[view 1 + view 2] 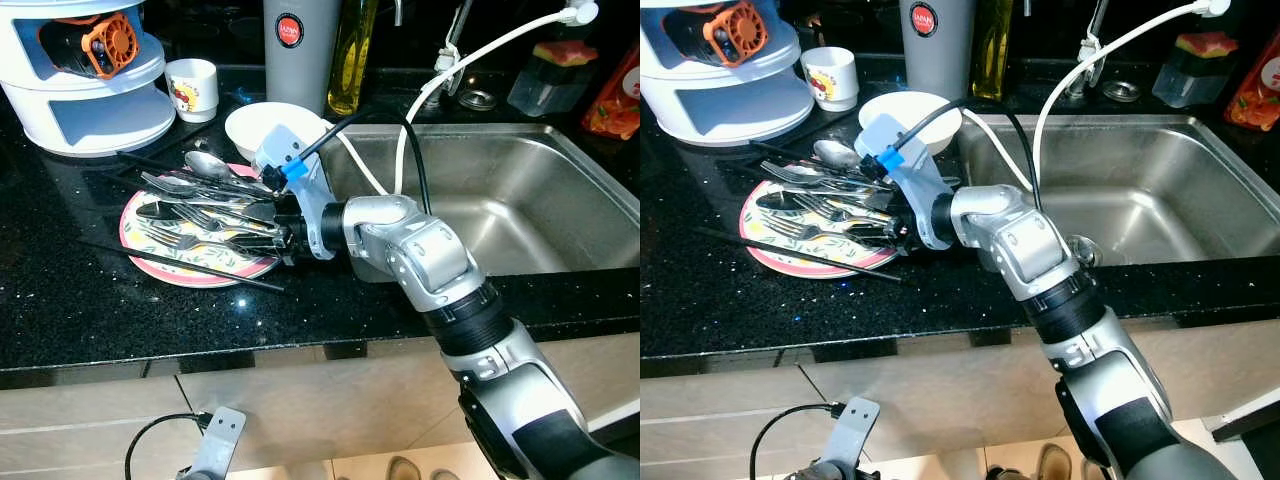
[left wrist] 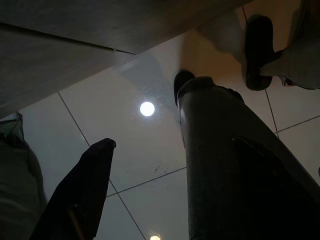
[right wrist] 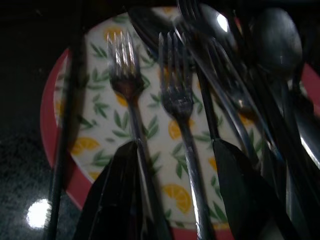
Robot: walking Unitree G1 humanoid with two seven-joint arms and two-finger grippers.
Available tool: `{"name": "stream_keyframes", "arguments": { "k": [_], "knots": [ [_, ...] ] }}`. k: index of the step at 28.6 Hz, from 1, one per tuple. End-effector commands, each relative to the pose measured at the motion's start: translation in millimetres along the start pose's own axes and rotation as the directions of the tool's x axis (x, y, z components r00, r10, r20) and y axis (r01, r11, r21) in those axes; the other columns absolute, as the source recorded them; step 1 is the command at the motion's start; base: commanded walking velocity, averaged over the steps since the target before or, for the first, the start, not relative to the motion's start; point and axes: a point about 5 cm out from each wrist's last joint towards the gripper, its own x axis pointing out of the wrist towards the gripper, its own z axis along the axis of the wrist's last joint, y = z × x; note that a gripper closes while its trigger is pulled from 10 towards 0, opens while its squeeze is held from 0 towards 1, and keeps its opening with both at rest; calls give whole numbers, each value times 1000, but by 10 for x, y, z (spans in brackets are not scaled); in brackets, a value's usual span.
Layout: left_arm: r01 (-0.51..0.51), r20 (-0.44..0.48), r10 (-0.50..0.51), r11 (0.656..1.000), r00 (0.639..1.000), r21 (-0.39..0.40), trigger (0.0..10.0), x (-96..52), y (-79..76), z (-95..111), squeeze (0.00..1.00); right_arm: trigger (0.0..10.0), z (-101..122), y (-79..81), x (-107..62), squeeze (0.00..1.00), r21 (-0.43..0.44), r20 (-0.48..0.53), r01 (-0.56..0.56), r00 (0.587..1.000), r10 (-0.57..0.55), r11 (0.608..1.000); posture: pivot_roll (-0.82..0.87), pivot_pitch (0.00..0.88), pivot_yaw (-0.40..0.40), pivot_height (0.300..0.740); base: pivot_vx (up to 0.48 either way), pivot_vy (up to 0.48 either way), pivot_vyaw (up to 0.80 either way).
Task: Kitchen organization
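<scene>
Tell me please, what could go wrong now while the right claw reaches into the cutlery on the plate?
1. The open right claw straddles a fork lying close to other cutlery, so it may pinch two pieces together.
2. A black chopstick overhangs the plate rim; a nudge could roll it off the counter.

A black speckled countertop [image 1: 80, 290] carries a pink-rimmed plate [image 1: 150, 262] piled with cutlery, a black chopstick [image 1: 180, 264] across its near rim, a white bowl [image 1: 262, 125] behind it, a small printed cup [image 1: 192, 88], a white tiered rack [image 1: 95, 90], a grey canister [image 1: 300, 50] and an oil bottle [image 1: 352, 55]; a steel sink [image 1: 500, 200] is set into it.
</scene>
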Motion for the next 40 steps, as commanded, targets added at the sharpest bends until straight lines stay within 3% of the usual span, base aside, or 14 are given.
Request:
{"name": "stream_keyframes", "arguments": {
  "k": [1, 9, 10, 11, 16, 17, 18, 19, 34, 37, 39, 40],
  "knots": [
    [32, -104, -34, 999, 994, -22, 10000, 10, -91, -252, 0, 10000, -77, 1, 14, 0, -1, -52, 6, 999, -6, 1000, 26, 63, -86, 740, 0, 0, 0],
    [33, -103, -35, 999, 994, -22, 10000, 11, -98, -257, 0, 10000, -154, -9, 13, 0, -36, -111, 17, 994, -20, 999, 26, 62, -88, 740, 0, 0, 0],
    [33, -103, -35, 999, 994, -23, 10000, 11, -98, -256, 0, 9137, -157, -10, 12, 0, -39, -114, 16, 993, -21, 999, 26, 64, -88, 740, 0, 0, 0],
    [34, -103, -36, 999, 994, -24, 10000, 11, -100, -256, 0, 9922, -146, 0, 11, 0, -33, -104, 6, 995, -9, 999, 26, 64, -88, 740, 0, 0, 0],
    [33, -103, -36, 999, 994, -24, 10000, 11, -100, -254, 0, 10000, -139, 2, 7, 0, -32, -102, 1, 995, -4, 999, 25, 67, -87, 740, 0, 0, 0],
    [33, -104, -35, 999, 994, -24, 10000, 11, -99, -253, 0, 4235, -145, -7, 2, 0, -34, -111, 2, 994, -6, 999, 24, 67, -87, 740, 0, 0, 0],
    [33, -104, -35, 999, 994, -24, 10000, 10, -99, -253, 0, 4235, -149, -10, 1, 0, -35, -115, 3, 993, -7, 999, 24, 67, -87, 740, 0, 0, 0],
    [33, -105, -35, 999, 994, -24, 10000, 10, -98, -252, 0, 0, -163, -15, -3, 0, -36, -128, -2, 992, -2, 999, 24, 69, -85, 740, 0, 0, 0],
    [30, -102, -33, 999, 994, -25, 10000, 9, -84, -243, 0, 0, -161, -39, -5, 0, -18, -138, -14, 990, 11, 1000, 20, 73, -84, 740, 0, 0, 0],
    [30, -102, -33, 999, 994, -25, 10000, 9, -81, -242, 0, 0, -58, -29, -9, 0, 21, -43, -38, 998, 39, 999, 20, 73, -81, 740, 0, 0, 0],
    [30, -102, -33, 999, 994, -24, 10000, 9, -82, -242, 0, 0, 79, -20, -42, 0, 72, 79, -83, 994, 77, 994, 20, 73, -82, 740, 0, 0, 0],
    [30, -102, -33, 999, 994, -24, 10000, 9, -82, -242, 0, 0, 79, -20, -42, 0, 72, 79, -83, 994, 77, 994, 20, 73, -82, 740, 0, 0, 0]
  ]
}}
